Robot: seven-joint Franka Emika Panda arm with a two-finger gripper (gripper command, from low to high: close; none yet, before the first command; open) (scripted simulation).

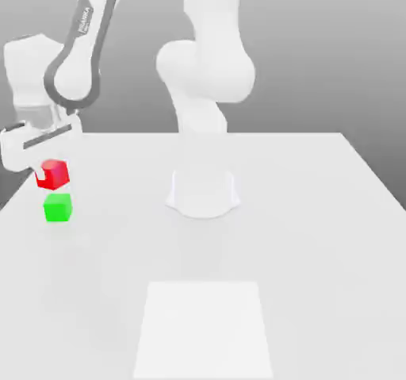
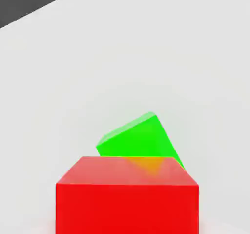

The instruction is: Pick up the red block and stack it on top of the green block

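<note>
Glossy red block, a plain cube, hung clamped in the shut gripper at the exterior view's left, just above the green block, not touching it. Green cube sat flat on the matte white table, corners turned relative to the red.
</note>
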